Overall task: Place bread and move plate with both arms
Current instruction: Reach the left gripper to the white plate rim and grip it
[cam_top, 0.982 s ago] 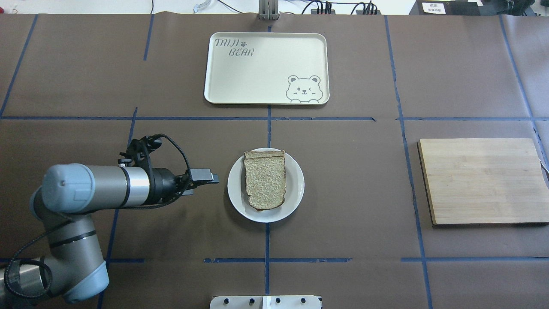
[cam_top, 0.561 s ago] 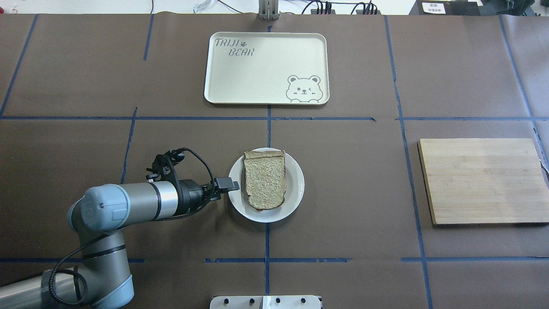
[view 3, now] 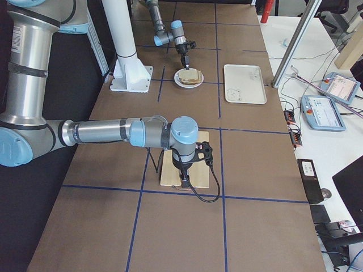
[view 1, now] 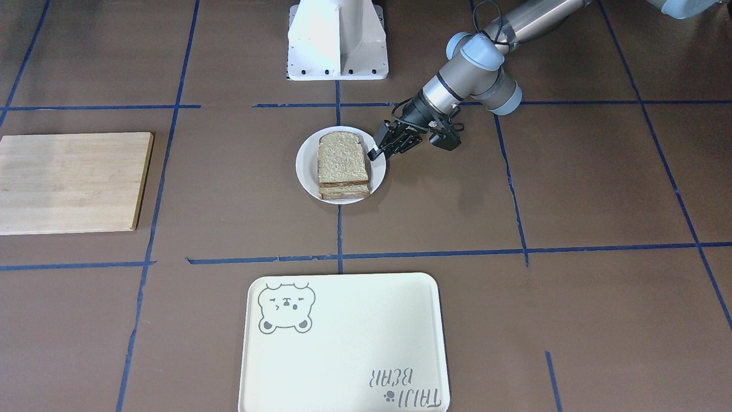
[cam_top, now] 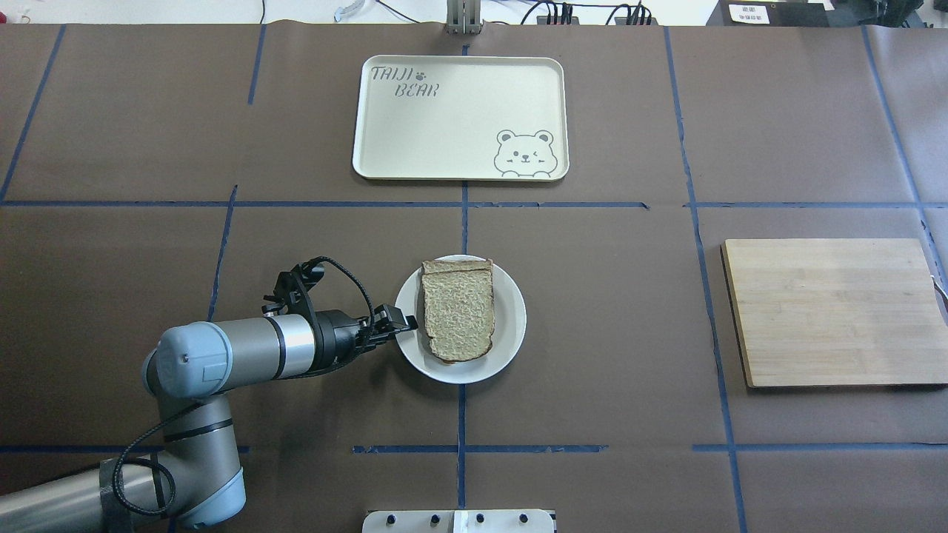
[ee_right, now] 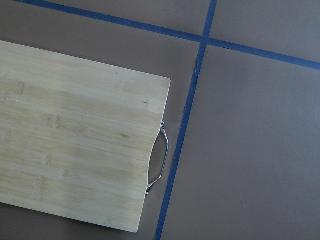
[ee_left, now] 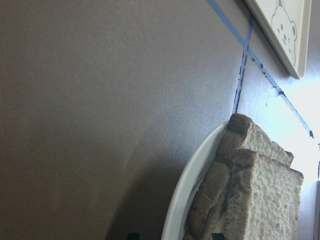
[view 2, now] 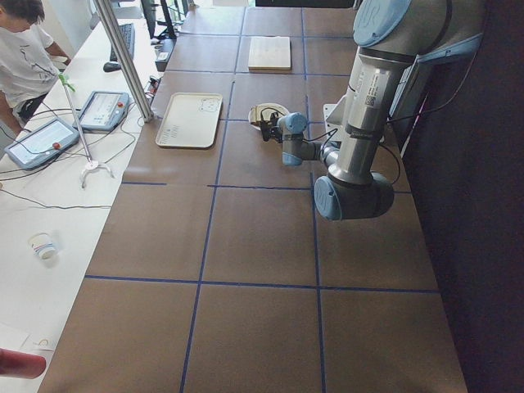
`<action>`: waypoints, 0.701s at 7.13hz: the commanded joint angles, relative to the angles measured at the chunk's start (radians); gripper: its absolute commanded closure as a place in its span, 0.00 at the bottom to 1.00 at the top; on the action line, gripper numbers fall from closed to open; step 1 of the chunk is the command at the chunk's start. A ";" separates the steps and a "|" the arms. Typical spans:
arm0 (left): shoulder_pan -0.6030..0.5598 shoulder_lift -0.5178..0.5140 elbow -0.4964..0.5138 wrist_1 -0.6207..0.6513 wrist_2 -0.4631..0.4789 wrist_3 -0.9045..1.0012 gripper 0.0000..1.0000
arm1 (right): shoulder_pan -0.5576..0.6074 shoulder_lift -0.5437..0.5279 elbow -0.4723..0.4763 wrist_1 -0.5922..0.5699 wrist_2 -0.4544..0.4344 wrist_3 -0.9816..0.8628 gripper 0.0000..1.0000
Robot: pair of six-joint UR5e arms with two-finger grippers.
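A small white plate (cam_top: 512,326) sits mid-table with two stacked slices on it. The top one is the speckled tan bread (cam_top: 458,311); a second slice peeks out beneath its far end (cam_top: 453,263). My left gripper (cam_top: 406,323) lies low at the plate's left rim, fingers open at the edge; it also shows in the front view (view 1: 374,153). The left wrist view shows the plate rim (ee_left: 190,185) and the bread's crust (ee_left: 260,195) very close. My right gripper (view 3: 184,182) hangs over the cutting board's edge; I cannot tell whether it is open or shut.
A cream bear tray (cam_top: 459,118) lies at the far middle. A wooden cutting board (cam_top: 833,311) lies at the right, its metal handle (ee_right: 159,162) in the right wrist view. The white robot base (view 1: 337,40) stands at the near edge.
My left arm has swung right and lowered, bringing the gripper from a hand's width away to the plate's left rim. Plate and bread have not moved.
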 commanded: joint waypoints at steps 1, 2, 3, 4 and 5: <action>0.003 -0.001 0.023 -0.018 0.000 -0.001 0.81 | 0.000 0.000 0.000 0.000 0.000 0.000 0.00; 0.003 -0.003 0.023 -0.024 0.001 -0.001 0.84 | 0.000 0.000 0.000 0.000 0.000 0.000 0.00; 0.003 0.000 0.028 -0.062 0.001 -0.001 0.92 | 0.000 0.000 0.000 0.000 0.000 0.000 0.00; 0.003 0.002 0.032 -0.101 0.001 -0.001 0.95 | 0.000 0.000 0.000 0.000 0.000 0.000 0.00; 0.003 0.003 0.031 -0.154 0.001 -0.003 0.97 | 0.000 0.000 0.000 0.000 0.000 0.000 0.00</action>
